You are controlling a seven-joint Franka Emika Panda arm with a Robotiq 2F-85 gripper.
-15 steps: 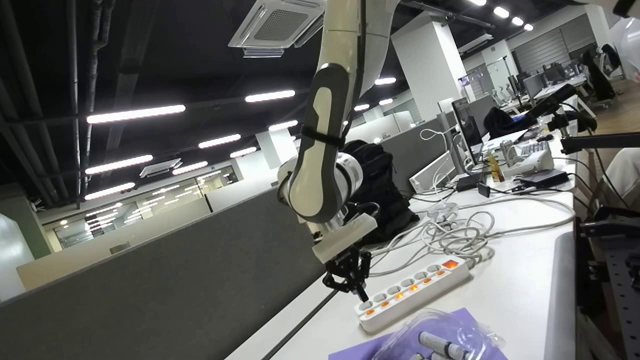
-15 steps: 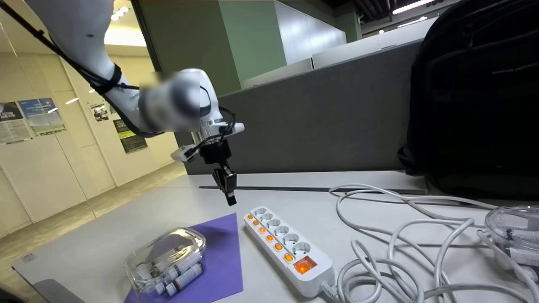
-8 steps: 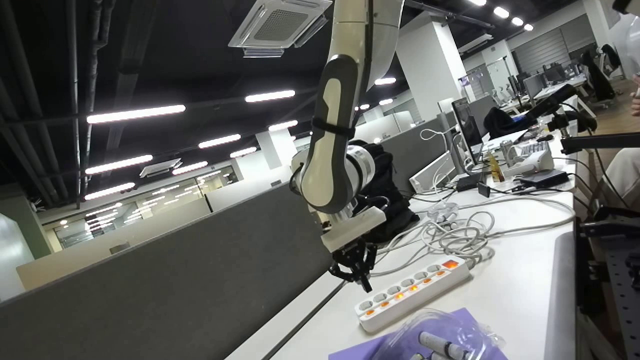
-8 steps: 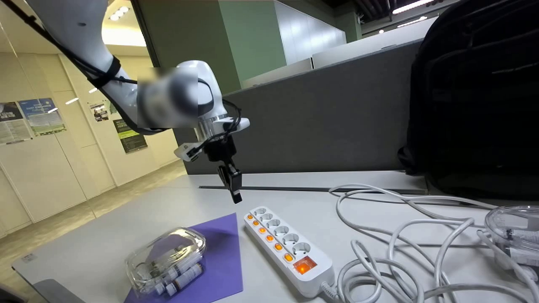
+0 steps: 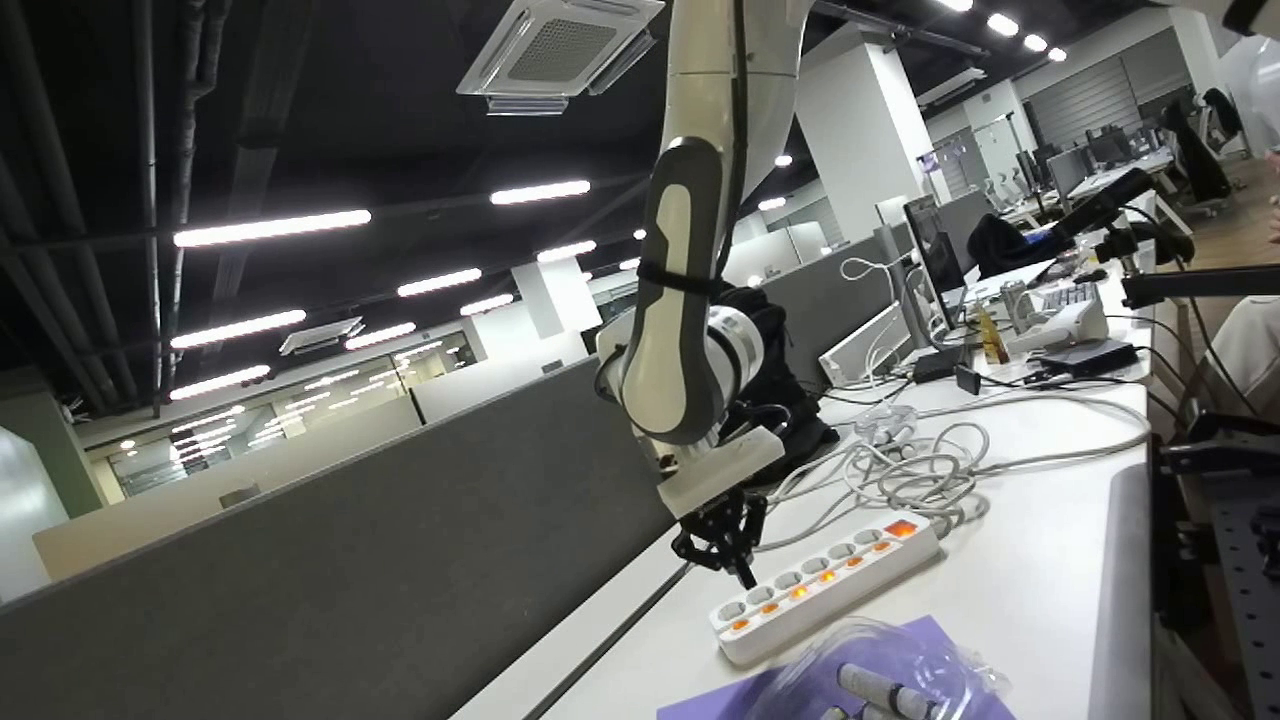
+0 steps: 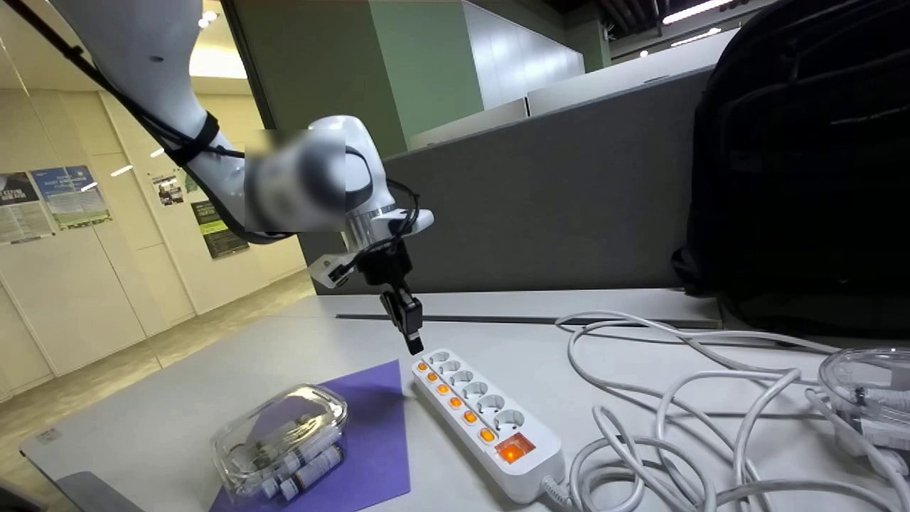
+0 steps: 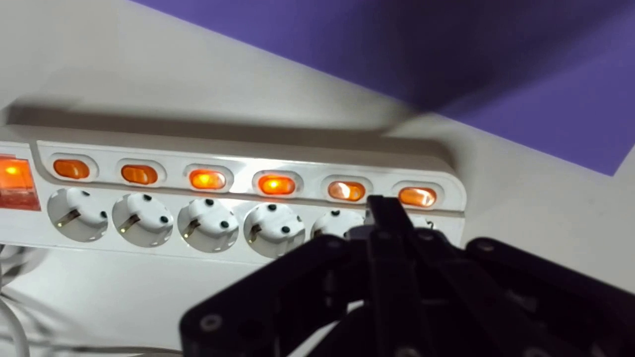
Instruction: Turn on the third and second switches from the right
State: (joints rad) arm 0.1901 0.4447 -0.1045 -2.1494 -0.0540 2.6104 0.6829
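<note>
The white power strip [image 7: 238, 148] lies on the table with a row of small orange rocker switches and a larger glowing orange main switch [image 7: 17, 183] at its cord end. It also shows in both exterior views [image 5: 840, 605] [image 6: 530, 475]. In the wrist view, the two middle switches glow, the third from the right [image 7: 276, 185] and its left neighbour [image 7: 207, 179]. The second from the right [image 7: 346, 191] and the rightmost [image 7: 416, 197] show glare but no clear inner glow. My gripper [image 7: 386, 199] is shut and empty, its tips over the sockets just below and between those two right switches. Contact cannot be told.
A purple sheet [image 6: 380, 441] lies beside the strip, bearing a clear container [image 6: 284, 441] with small bottles. Tangled white cables [image 6: 682, 427] lie beyond the cord end. A grey partition [image 6: 533, 213] and a black backpack [image 6: 803, 178] stand behind.
My gripper has moved along the strip from its far end toward the cord end, and has lowered in the last half second. The strip and its lights look unchanged.
</note>
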